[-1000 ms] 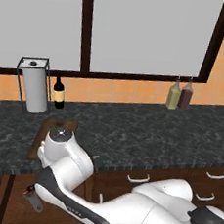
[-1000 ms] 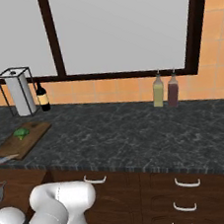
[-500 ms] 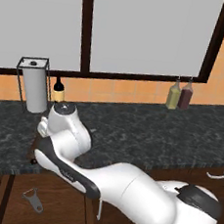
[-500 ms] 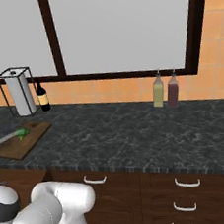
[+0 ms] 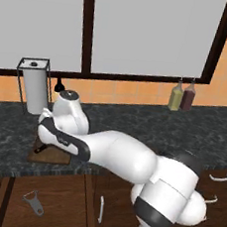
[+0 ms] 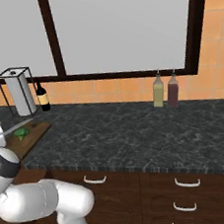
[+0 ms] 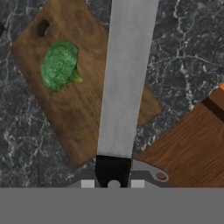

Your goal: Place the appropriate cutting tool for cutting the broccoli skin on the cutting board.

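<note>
My gripper (image 7: 113,181) is shut on the black handle of the knife (image 7: 124,74). Its long silvery blade runs out over the right part of the brown cutting board (image 7: 83,127). The green broccoli (image 7: 59,65) lies on the board to the left of the blade, apart from it. In the right base view the knife (image 6: 15,128) hangs just over the broccoli (image 6: 21,133) and the cutting board (image 6: 33,135) at the counter's left end. My arm arches over the cutting board (image 5: 48,156) in the left base view and hides the hand.
A paper towel holder (image 6: 21,92) and a dark wine bottle (image 6: 43,97) stand behind the board. Two sauce bottles (image 6: 164,89) stand by the back wall farther right. A grey peeler (image 5: 34,202) lies low in front of the cabinets. The counter's front edge is close to the board.
The arm has risen and carried the knife over the cutting board. The gripper has stayed shut on the handle.
</note>
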